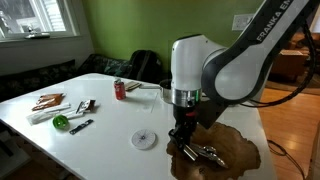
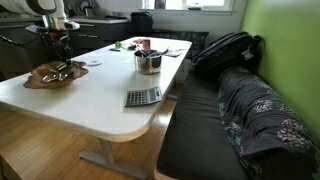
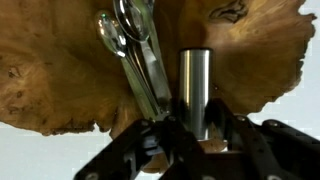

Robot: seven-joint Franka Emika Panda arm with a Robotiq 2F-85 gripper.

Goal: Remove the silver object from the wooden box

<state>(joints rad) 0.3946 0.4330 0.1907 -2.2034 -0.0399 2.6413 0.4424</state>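
Silver object: the silver object [image 3: 134,48] lies in the wooden box [image 3: 60,80], upper centre of the wrist view. Its spoon bowls are at the top and its slim handles run down toward the hand [image 3: 188,132].
Wooden box: flat on the white counter [image 1: 105,135], lower right in an exterior view [image 1: 235,152] and upper left in an exterior view [image 2: 42,78].
Hand: low over the box, right at the handles. Whether its fingers are apart or clamped on something silver cannot be told.
Further out: a white disc [image 1: 144,139] lies left of the box. A steel pot [image 2: 148,62] and a calculator [image 2: 142,97] sit well apart from it.
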